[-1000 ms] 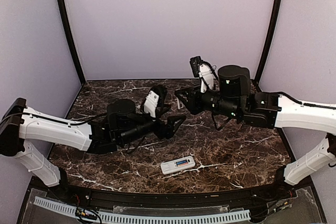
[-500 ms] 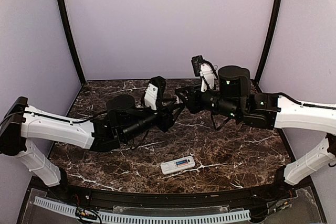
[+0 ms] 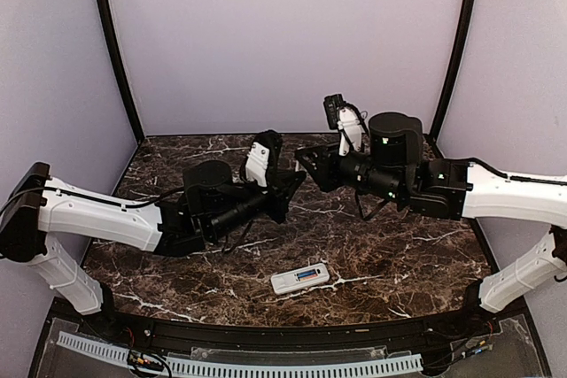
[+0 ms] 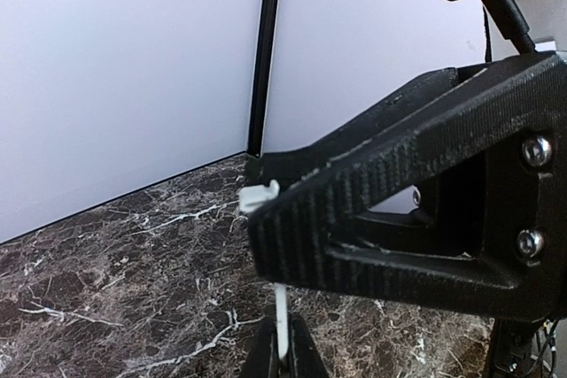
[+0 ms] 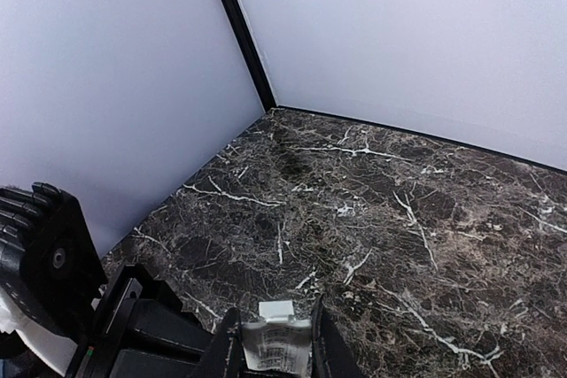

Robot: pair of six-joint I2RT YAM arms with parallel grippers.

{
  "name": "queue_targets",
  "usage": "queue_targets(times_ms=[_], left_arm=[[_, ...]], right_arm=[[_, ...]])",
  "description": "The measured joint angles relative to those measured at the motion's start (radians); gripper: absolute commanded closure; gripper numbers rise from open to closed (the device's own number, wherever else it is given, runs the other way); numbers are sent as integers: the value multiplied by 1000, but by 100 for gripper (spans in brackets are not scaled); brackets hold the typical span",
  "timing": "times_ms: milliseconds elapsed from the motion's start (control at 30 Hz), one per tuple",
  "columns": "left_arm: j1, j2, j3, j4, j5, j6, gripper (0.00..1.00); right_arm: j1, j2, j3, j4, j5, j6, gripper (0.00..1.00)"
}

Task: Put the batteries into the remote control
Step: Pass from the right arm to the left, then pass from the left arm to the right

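Fingers of your right gripper (image 5: 275, 344) and left gripper (image 4: 281, 353) both pinch the white cover piece (image 5: 275, 332) mid-frame; the remote control (image 3: 299, 279) lies lower centre.

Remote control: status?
Right pincer shut on white cover piece, mid-air. Left pincer shut on it too. Remote control on table, batteries in compartment. No obstruction seen.

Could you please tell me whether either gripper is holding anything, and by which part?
The right gripper holds the small white cover by its side edges. The left gripper grips its flat faces.
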Motion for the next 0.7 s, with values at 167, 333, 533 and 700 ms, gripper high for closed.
queue_targets(times_ms=[167, 333, 533, 700], left_arm=[[4, -2, 0, -4, 1, 7, 100], [5, -69, -44, -44, 48, 38, 100], [4, -239, -82, -225, 220, 140, 100], [4, -341, -80, -367, 368, 196, 100]], right_arm=[[0, 0, 0, -8, -17, -37, 29], [-29, -49, 1, -111, -117, -171, 11], [-197, -159, 121, -391, -506, -370, 19], [-193, -78, 301, -627, -756, -496, 30]])
